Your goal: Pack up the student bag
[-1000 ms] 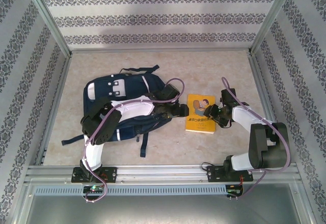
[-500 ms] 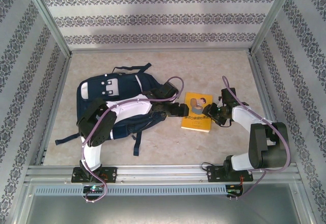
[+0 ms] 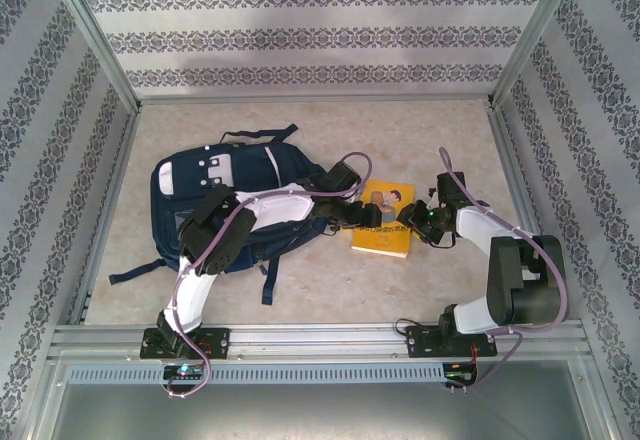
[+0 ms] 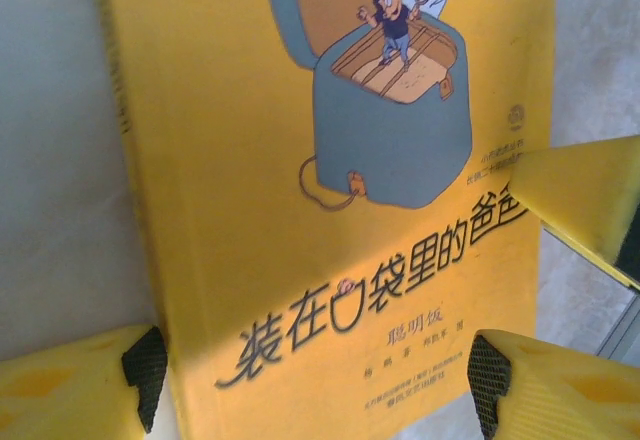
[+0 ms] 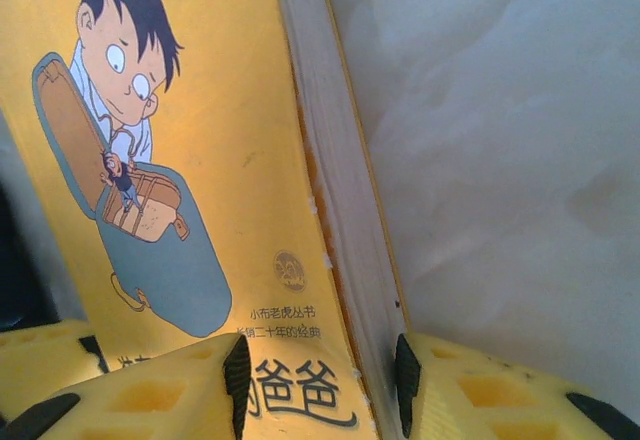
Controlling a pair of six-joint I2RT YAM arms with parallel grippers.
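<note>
Grasping stage: the yellow book (image 3: 388, 222) lies mid-table, just right of the student bag (image 3: 215, 185) on the left. Over its cover hovers the left gripper (image 3: 362, 216), jaws wide apart; the right gripper (image 3: 412, 218) straddles its right edge, whether clamped I cannot tell. The next move likely calls for a firm hold, then the bag's opening.

Item count:

- Bag (image 3: 200, 185): one.
- Book (image 3: 382, 235): one, yellow cover.
- Arms: two, a left arm (image 3: 215, 245) and a right arm (image 3: 510, 270).
- Grippers: two, a left gripper (image 4: 318, 380) and a right gripper (image 5: 322, 385).
- Fingers (image 4: 560, 400): two per gripper, four in total, all yellow.
- Cables (image 3: 347, 160): two, purple, one per arm.
- Table (image 3: 400, 140): one.
</note>
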